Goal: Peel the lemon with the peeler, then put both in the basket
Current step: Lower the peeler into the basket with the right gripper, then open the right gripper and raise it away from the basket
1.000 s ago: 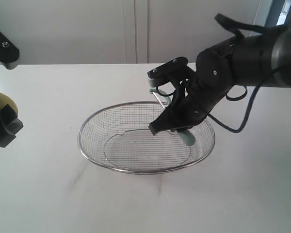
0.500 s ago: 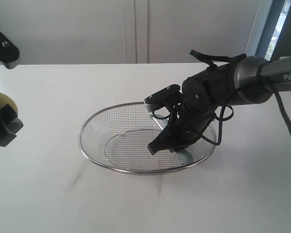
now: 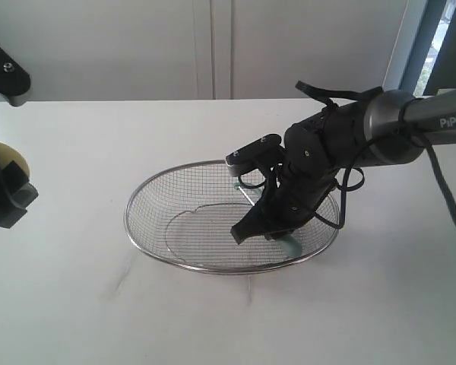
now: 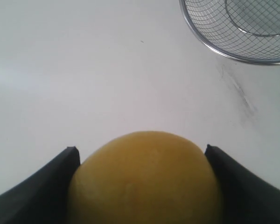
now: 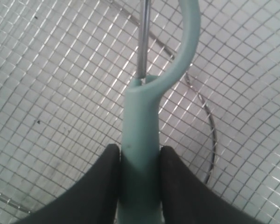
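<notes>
The peeler (image 5: 140,140) has come down in the last second: it was held above the basket (image 3: 213,268) near the far rim, and now its teal handle end (image 3: 291,245) sits low inside, at or very near the mesh on the right side. I cannot tell if it really touches. In the last half second it has almost not moved, so I judge the lowering is finished and the release is the next thing. The right tool (image 5: 140,196) is clamped on the handle, with one black finger (image 5: 106,186) pressed on each side and the metal head pointing away over the mesh. The lemon (image 4: 144,182) has not moved in this time. It is held between the fingers of the left tool (image 3: 4,190), which are closed on it, far at the left edge of the exterior view, above the tabletop (image 3: 76,304) and well apart from the basket. On the side the left wrist camera shows, the skin looks smooth and yellow. So the peeler is nearly delivered, and the lemon must yet travel to the basket.
</notes>
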Available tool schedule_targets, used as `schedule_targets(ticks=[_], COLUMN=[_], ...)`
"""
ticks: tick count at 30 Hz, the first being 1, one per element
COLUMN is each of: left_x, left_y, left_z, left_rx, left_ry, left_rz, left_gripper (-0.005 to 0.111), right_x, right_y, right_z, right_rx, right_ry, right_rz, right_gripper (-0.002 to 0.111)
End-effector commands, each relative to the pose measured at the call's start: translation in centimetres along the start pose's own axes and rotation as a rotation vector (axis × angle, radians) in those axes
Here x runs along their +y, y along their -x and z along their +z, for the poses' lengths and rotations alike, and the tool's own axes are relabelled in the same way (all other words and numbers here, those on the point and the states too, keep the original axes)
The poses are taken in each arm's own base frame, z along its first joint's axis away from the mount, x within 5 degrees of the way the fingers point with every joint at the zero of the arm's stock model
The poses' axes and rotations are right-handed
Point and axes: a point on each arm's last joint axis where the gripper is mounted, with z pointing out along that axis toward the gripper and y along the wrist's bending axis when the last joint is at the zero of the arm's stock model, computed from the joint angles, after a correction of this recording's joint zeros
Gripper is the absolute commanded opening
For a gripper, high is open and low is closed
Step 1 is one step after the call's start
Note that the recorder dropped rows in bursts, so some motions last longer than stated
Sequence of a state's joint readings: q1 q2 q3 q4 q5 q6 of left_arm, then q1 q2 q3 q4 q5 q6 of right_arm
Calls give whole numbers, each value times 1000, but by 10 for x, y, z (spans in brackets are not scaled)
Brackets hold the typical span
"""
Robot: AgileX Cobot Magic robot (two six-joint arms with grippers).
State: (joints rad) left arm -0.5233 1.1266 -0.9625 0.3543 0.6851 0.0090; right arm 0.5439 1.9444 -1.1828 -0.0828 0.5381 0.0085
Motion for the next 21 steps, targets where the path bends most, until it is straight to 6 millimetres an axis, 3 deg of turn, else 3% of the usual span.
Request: schedule_targets(ticks=[1,4,8,13,15,18,21], left_x=[1,1,1,1,1,1,1], left_y=[1,1,1,1,1,2,4], left_z=[-4,-4,-4,-4,-4,-4,-4], left_rx=[-17,-17,-17,-18,-20,-28,-49], left_ry=[0,0,0,-1,-1,-1,-3], left_rz=[-22,-22,-27,-28,-28,-24,-29], left_gripper=[0,0,0,0,0,0,0], right_x=[-2,-2,-3,-5,-6,-10,-17], right_y=[2,2,4,13,18,23,11], right_z=[0,0,-4,-36,-54,-98,-145], right_rx=[-14,-22,-33,-124,-161,-225,-223], right_ry=[-2,-2,-3,-9,-14,-46,-116], right_rz=[-2,5,6,10,9,-18,-61], right_gripper=[24,31,31,31,31,31,31])
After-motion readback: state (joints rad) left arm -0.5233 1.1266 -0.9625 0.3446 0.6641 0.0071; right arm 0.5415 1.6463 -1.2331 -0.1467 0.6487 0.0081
